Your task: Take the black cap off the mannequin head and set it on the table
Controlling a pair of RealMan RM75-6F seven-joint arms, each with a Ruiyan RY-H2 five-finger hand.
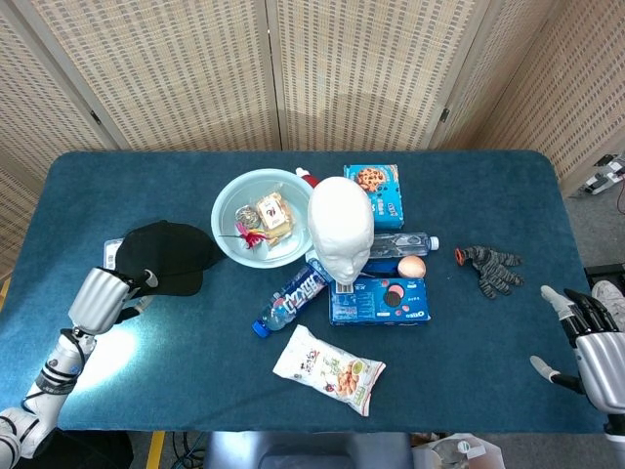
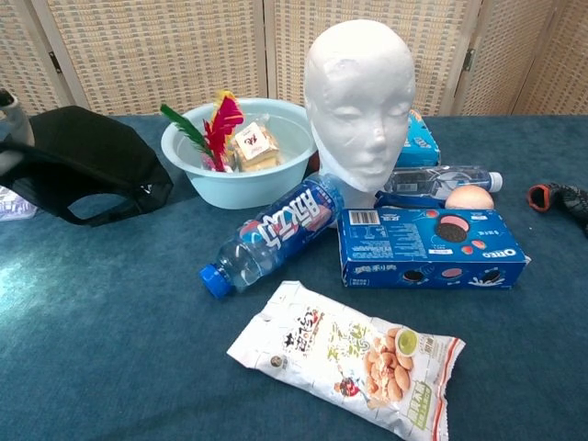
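black cap [image 1: 169, 257] hides left hand [image 1: 101, 296] fingers gripping it; right hand [image 1: 593, 344] spread, edge-cropped.

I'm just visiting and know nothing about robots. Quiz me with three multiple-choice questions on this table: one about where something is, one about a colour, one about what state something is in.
1. Where is the black cap?
A. on the white foam head
B. low over the table, left of the bowl
C. inside the bowl

2. What colour is the bowl?
A. pale blue
B. red
C. black

3. What is the left hand doing?
A. hanging free with nothing in it
B. pressing on the snack bag
C. holding the cap's edge

Answers:
1 B: the cap lies left of the bowl, and the foam head is bare.
2 A: its rim and wall are pale blue in both views.
3 C: the fingers meet the cap's edge in the head view.
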